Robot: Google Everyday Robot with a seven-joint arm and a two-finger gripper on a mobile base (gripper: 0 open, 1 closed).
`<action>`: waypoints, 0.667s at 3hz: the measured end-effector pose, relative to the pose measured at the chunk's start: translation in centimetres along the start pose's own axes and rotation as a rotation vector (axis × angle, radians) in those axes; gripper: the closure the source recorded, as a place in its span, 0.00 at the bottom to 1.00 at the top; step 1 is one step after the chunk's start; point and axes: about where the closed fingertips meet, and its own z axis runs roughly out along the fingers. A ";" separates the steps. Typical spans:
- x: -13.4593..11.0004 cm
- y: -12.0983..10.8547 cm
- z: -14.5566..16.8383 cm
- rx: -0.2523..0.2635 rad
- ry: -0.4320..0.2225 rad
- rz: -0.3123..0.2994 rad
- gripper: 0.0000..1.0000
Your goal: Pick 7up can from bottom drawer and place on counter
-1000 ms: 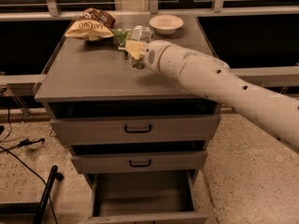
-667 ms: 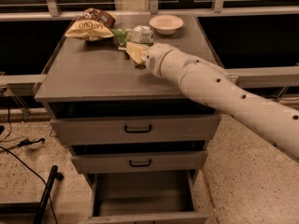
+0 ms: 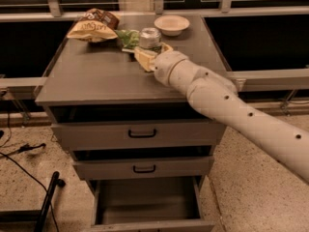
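Note:
The 7up can [image 3: 149, 36], with its silver top showing, is held in my gripper above the counter [image 3: 106, 79] toward the back middle. My gripper [image 3: 152, 52] reaches in from the right on the white arm and sits right at the can's near side, low over the counter. The bottom drawer [image 3: 145, 202] is pulled out below, and its grey floor shows nothing inside. The lower part of the can is hidden behind the gripper.
A green crinkled bag [image 3: 126, 36] lies just left of the can. A brown chip bag [image 3: 94, 27] is at the back left and a white bowl [image 3: 172, 24] at the back right. The two upper drawers [image 3: 142, 134] are shut. Cables lie on the floor at left.
The arm has shifted slightly; the gripper still holds the can, which has moved with it.

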 end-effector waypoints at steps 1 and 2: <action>0.9 -0.7 -0.2 -0.006 -0.044 -0.080 1.00; 0.9 -0.7 -0.2 -0.007 -0.044 -0.081 1.00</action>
